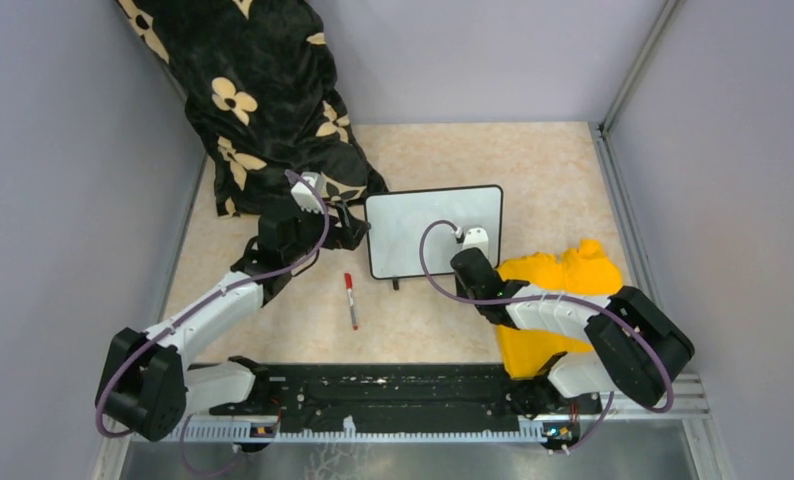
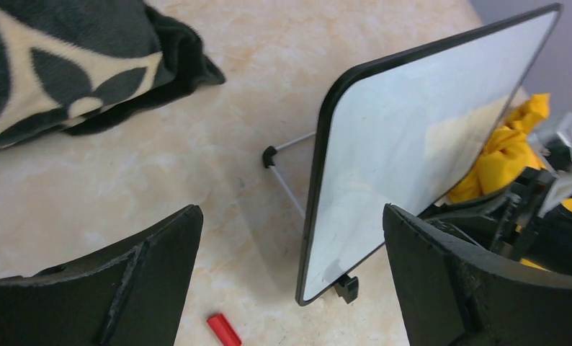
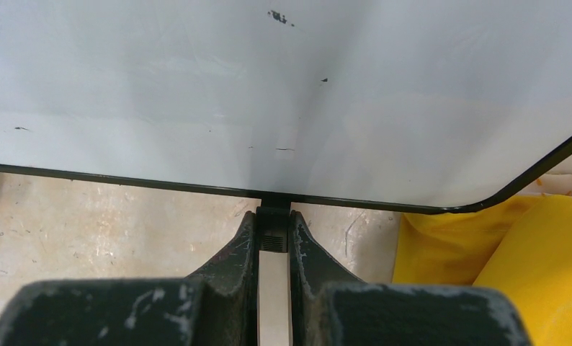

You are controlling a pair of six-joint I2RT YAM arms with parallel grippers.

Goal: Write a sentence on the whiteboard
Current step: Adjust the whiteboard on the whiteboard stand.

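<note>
Black foot (image 3: 274, 204) of the whiteboard (image 3: 269, 94) sits pinched in right gripper (image 3: 274, 225).

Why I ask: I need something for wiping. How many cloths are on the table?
2. A black flowered cloth lies at the far left; a yellow cloth lies right of the whiteboard, partly under the right arm. Others could be hidden beneath them.

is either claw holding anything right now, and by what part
The right claw is shut on the whiteboard, pinching the small black foot at its bottom edge. The left claw is open and holds nothing.
</note>
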